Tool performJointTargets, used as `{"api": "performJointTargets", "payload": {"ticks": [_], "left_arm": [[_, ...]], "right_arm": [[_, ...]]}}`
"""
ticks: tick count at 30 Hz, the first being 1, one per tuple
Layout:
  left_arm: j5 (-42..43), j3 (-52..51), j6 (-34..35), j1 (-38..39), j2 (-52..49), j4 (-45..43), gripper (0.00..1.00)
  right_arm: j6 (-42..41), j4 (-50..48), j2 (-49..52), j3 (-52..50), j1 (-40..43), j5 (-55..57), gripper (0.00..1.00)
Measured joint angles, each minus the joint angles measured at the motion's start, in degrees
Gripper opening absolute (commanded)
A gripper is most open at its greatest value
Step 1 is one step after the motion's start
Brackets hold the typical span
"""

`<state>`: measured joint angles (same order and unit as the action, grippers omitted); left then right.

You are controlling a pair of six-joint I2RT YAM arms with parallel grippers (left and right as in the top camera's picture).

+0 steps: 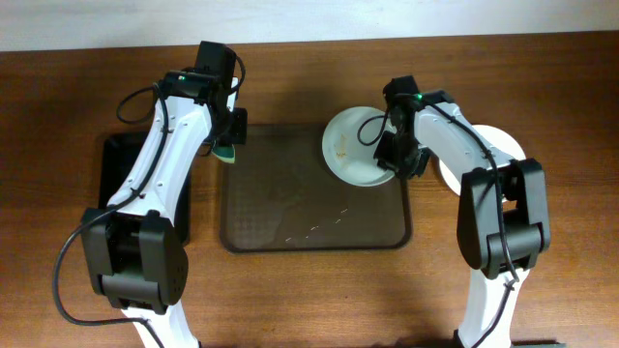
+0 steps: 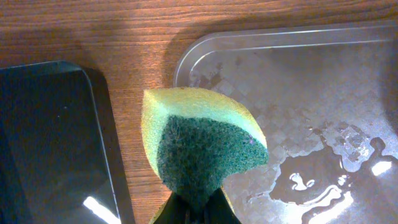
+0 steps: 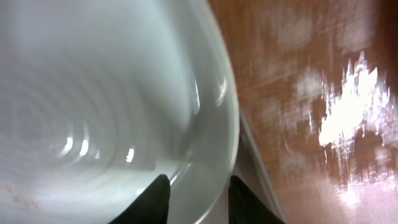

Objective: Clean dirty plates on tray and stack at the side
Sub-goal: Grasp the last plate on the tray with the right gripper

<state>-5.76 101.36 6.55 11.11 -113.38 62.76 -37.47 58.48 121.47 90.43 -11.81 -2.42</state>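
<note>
A white plate [image 1: 350, 145] rests at the far right corner of the brown tray [image 1: 309, 232], with a small yellowish smear on its face. My right gripper [image 1: 392, 157] is part open around its right rim; the right wrist view shows a finger on each side of the rim [image 3: 198, 199] and the plate's bowl [image 3: 93, 93]. My left gripper [image 1: 230, 145] is shut on a yellow-and-green sponge [image 1: 225, 153] at the tray's far left corner. The left wrist view shows the sponge [image 2: 199, 143] above the tray's rim [image 2: 186, 59], with the jaws [image 2: 196, 211] pinching it. Another white plate [image 1: 447, 176] lies on the table right of the tray, partly under my right arm.
A narrow black tray [image 1: 116, 164] lies left of the brown tray; it also shows in the left wrist view [image 2: 50, 137]. Water puddles [image 2: 323, 180] lie on the brown tray's floor. The wooden table [image 3: 311, 74] shows wet streaks by the plate.
</note>
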Motion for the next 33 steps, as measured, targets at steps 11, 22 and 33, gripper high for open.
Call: {"api": "performJointTargets", "payload": {"ticks": [11, 22, 33], "left_arm": [[0.0, 0.0, -0.02, 0.0, 0.0, 0.02, 0.01], [0.0, 0.0, 0.0, 0.0, 0.0, -0.04, 0.01], [6.27, -1.84, -0.63, 0.07, 0.02, -2.16, 0.01]], "right_arm": [[6.71, 6.08, -0.11, 3.8, -6.19, 0.28, 0.45], [17.07, -5.46, 4.83, 4.9, -0.61, 2.62, 0.38], [16.28, -2.82, 4.35, 4.15, -6.29, -4.85, 0.04]]}}
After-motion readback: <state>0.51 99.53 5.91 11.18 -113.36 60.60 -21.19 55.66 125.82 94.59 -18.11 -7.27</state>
